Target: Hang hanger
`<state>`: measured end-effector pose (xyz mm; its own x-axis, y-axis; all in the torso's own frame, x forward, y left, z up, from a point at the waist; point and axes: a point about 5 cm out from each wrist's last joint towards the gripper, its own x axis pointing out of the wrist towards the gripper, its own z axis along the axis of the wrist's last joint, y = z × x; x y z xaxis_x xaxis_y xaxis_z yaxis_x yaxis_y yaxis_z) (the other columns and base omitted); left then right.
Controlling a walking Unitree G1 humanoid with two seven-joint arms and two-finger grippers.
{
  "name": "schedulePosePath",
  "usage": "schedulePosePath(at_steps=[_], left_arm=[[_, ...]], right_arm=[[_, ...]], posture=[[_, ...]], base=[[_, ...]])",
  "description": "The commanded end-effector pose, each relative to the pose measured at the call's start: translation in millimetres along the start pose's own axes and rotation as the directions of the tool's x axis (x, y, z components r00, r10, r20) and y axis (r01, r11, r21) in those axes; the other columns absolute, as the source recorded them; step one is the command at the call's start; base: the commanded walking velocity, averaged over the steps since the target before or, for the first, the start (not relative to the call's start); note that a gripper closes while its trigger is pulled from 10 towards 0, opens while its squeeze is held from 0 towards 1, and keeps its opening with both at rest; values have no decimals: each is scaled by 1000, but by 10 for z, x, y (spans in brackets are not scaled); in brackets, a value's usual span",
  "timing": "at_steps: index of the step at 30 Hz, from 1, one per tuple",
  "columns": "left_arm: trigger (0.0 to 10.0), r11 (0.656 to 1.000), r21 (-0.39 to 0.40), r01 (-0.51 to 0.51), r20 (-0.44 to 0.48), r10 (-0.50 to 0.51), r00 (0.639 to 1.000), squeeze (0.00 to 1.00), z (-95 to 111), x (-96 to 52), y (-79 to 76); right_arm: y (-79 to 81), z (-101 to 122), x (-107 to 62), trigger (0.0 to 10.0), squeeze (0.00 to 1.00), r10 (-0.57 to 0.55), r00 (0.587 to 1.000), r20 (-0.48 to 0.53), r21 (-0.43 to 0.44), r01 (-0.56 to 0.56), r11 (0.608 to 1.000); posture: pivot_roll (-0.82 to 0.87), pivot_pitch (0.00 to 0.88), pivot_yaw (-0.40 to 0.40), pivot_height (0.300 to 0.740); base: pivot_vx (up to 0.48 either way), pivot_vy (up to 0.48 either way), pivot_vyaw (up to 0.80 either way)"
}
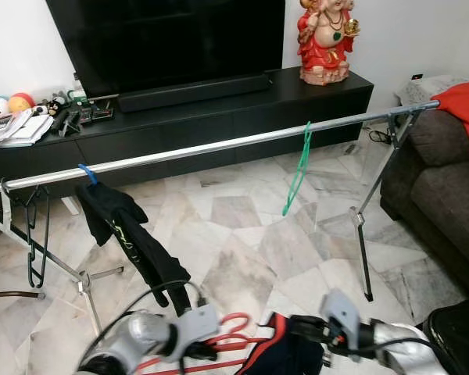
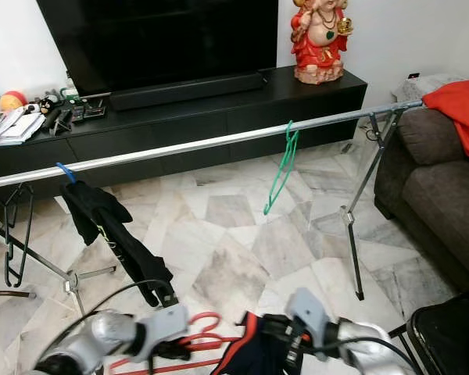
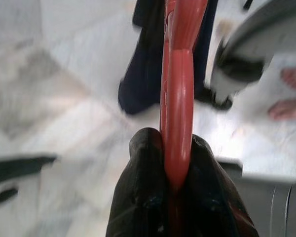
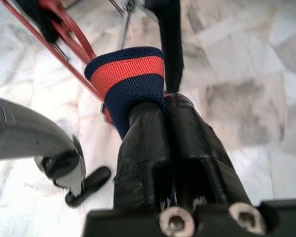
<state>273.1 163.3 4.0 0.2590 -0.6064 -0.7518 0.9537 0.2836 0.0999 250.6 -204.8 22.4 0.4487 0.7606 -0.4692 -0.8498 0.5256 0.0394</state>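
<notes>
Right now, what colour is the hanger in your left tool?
Red hanger, clearest in the left wrist view.

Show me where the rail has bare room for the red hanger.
The rail is bare between the blue hanger with its black garment and the green hanger, and again beyond the green one. The left end, by the black hangers, is crowded.

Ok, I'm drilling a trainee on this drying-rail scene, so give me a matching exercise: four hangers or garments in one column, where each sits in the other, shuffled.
Things:
1. red hanger
2. green hanger
3. black garment
4. navy and orange garment

Places:
A. hangs on the blue hanger on the rail
B. hangs bare on the rail
C. pinched in the left end effector
D. pinched in the right end effector

Pairs: 1-C, 2-B, 3-A, 4-D
</notes>
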Motion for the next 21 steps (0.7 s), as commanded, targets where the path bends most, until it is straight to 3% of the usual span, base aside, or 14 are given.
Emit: schedulePosePath(at_steps=[1, 6, 11, 13, 14, 17, 18, 19, 21], left_arm=[[0, 1000, -1, -16, -38, 16, 999, 0, -121, -54, -11], [0, 991, -77, -113, -95, 105, 990, 0, -334, -204, 45], [0, 946, -166, -277, -196, 243, 950, 0, -666, -373, 16], [0, 939, -175, -295, -209, 258, 943, 0, -701, -385, 5], [0, 910, -184, -371, -276, 315, 908, 0, -838, -417, -50], [0, 869, -210, -448, -345, 363, 865, 0, -972, -431, -130], [0, 823, -258, -507, -396, 389, 832, 0, -1074, -416, -229], [0, 823, -258, -507, -396, 389, 832, 0, -1074, -416, -229], [431, 773, -331, -541, -431, 386, 815, 0, -1144, -377, -336]], right_arm=[[-24, 59, -32, 0, 0, -24, 999, 29, -19, 25, 1000], [-21, -20, -128, 0, 0, -75, 997, 4, -8, 75, 997], [-18, -62, -176, 0, 0, -176, 984, 7, -8, 176, 984], [-20, -61, -178, 0, 0, -186, 982, 11, -7, 186, 982], [-26, -56, -188, 0, 0, -228, 973, 28, 4, 228, 974], [-59, -21, -197, 0, 0, -303, 951, 68, 40, 301, 953], [-127, 49, -200, 0, 0, -409, 903, 134, 101, 398, 912], [-127, 49, -200, 0, 0, -409, 903, 134, 101, 398, 912], [-190, 101, -201, 0, 0, -515, 839, 174, 194, 483, 854]], posture=[[-55, 60, 76, 740], [-61, 60, 74, 740], [-55, 58, 76, 740], [-55, 58, 77, 740], [-55, 56, 77, 740], [-55, 56, 77, 740], [-54, 48, 73, 740], [-54, 48, 73, 740], [-56, 47, 73, 740]], base=[[0, 0, 0], [0, 0, 0], [0, 0, 0], [0, 0, 0], [0, 0, 0], [0, 0, 0], [0, 0, 0], [0, 0, 0], [0, 0, 0]])
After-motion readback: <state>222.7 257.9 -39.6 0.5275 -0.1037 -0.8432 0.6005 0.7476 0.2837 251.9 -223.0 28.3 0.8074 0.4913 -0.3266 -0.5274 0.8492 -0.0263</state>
